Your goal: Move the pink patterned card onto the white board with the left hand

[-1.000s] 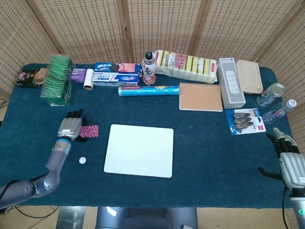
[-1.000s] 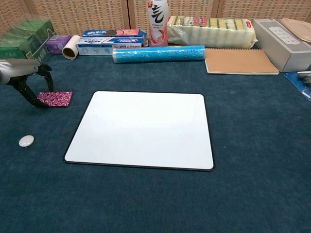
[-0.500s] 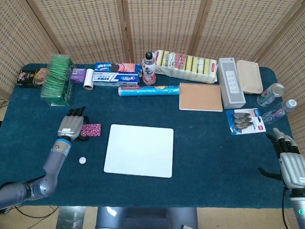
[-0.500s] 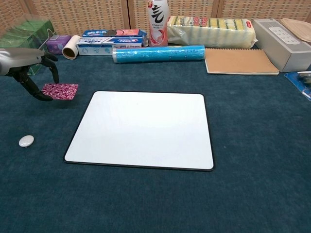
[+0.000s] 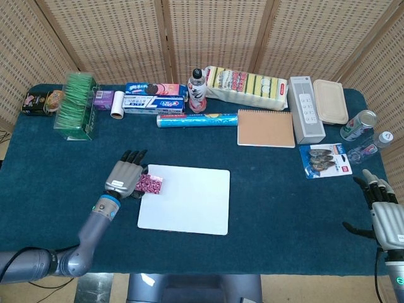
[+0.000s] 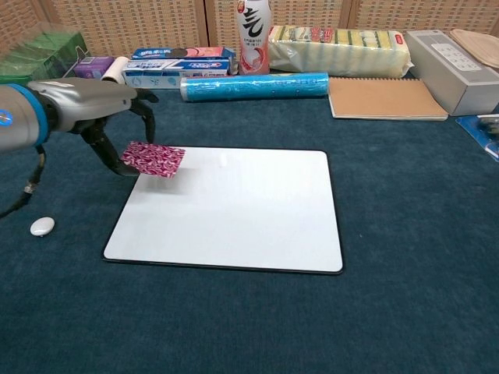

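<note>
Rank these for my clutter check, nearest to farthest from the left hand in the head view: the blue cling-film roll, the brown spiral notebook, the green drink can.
Measured from the left hand, which holds the pink patterned card:
1. Blue cling-film roll, behind the white board, nearest.
2. Brown spiral notebook, further right, mid-table.
3. Green drink can, by the table's right edge, farthest.

Along the far edge of your tabletop sit a drink bottle, a blue roll and a brown notebook. A small white disc lies near the front left
</note>
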Controlling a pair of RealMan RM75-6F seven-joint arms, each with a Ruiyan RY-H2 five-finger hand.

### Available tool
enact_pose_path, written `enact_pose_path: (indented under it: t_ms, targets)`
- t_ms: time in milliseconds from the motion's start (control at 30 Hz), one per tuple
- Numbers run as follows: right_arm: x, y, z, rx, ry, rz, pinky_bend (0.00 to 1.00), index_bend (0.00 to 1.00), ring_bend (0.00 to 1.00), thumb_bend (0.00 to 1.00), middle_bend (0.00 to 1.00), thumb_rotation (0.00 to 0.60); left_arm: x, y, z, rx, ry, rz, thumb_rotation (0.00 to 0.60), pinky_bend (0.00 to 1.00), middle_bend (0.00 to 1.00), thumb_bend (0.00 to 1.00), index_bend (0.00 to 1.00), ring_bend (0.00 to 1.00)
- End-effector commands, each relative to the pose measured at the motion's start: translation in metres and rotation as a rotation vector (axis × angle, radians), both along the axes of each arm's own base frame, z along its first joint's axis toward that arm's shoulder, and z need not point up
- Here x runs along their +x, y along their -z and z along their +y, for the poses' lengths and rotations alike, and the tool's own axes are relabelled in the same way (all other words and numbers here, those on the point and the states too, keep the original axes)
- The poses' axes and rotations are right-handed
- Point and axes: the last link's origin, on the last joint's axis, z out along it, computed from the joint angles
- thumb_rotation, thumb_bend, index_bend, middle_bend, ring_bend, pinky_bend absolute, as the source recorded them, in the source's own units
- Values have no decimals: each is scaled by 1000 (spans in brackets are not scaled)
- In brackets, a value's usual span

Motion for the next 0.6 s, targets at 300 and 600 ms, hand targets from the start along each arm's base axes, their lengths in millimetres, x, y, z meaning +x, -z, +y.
enact_pose_path:
  t_ms: [300, 600]
  targets:
    - [-1, -1, -1, 6, 5, -1, 0, 96, 0, 0, 0, 600, 41, 37, -11, -52, 11, 12, 600, 22, 0, 168, 198, 0]
    - [-1, -2, -1, 4, 9, -5, 0, 96, 0, 0, 0, 600, 34, 24, -15, -76, -6, -8, 600, 21, 0, 124, 0, 0]
